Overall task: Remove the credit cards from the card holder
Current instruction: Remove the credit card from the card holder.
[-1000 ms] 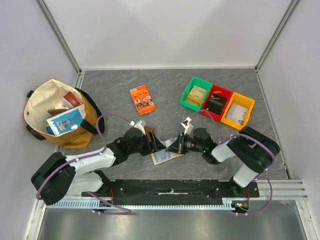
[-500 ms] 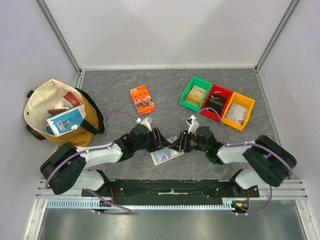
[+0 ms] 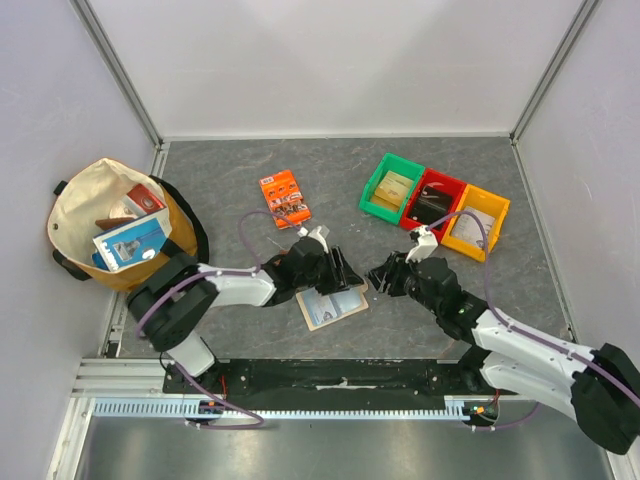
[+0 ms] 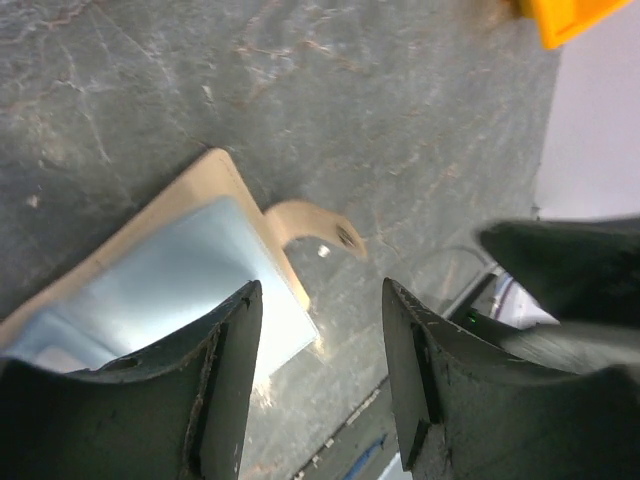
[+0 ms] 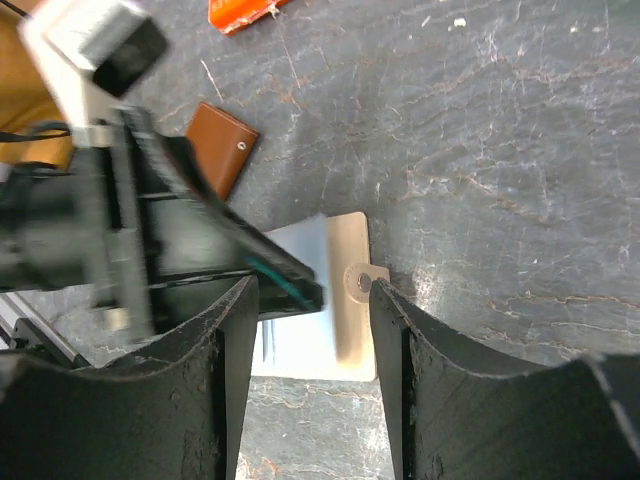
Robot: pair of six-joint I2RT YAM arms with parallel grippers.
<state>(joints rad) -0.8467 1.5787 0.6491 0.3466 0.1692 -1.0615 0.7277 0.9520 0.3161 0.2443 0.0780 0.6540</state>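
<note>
Partly behind left end effector [image 3: 349,272]: card holder [image 3: 335,308].

tote bag [image 3: 110,225] left | orange packet [image 3: 285,198] mid | three bins [image 3: 447,177] right | brown wallet [image 5: 222,147]

Grey table [image 3: 225,165]: card holder [image 3: 335,306], bag [image 3: 72,205], packet [image 3: 285,198]

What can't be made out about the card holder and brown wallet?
Cards inside the card holder: too small from the top; the blurred left gripper covers part in the right wrist view; its fingers cover part in the left wrist view.
Brown wallet: unseen from above, apparently under the left arm.
</note>
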